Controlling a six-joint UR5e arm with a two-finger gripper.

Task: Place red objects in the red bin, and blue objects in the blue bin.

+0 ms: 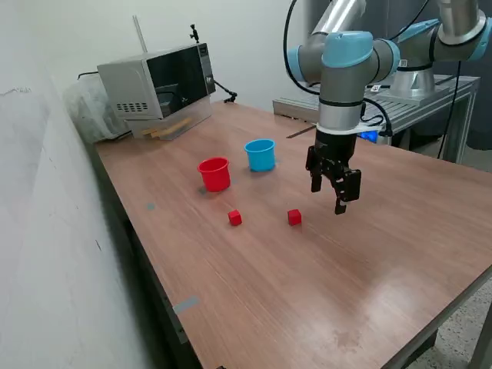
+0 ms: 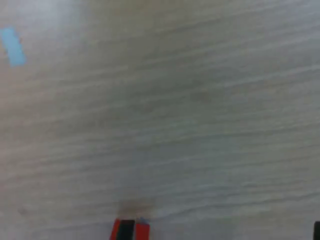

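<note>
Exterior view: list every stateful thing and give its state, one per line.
gripper: above the table, holding nothing, jaws apart
red cup: upright, contents not visible
light blue cup: upright, contents not visible
two red cubes: on the table, outside the cups
microwave: door closed

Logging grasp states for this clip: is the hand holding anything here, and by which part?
Nothing is held. The hand hangs above the table with nothing visible between its fingers, beside a red cube.
</note>
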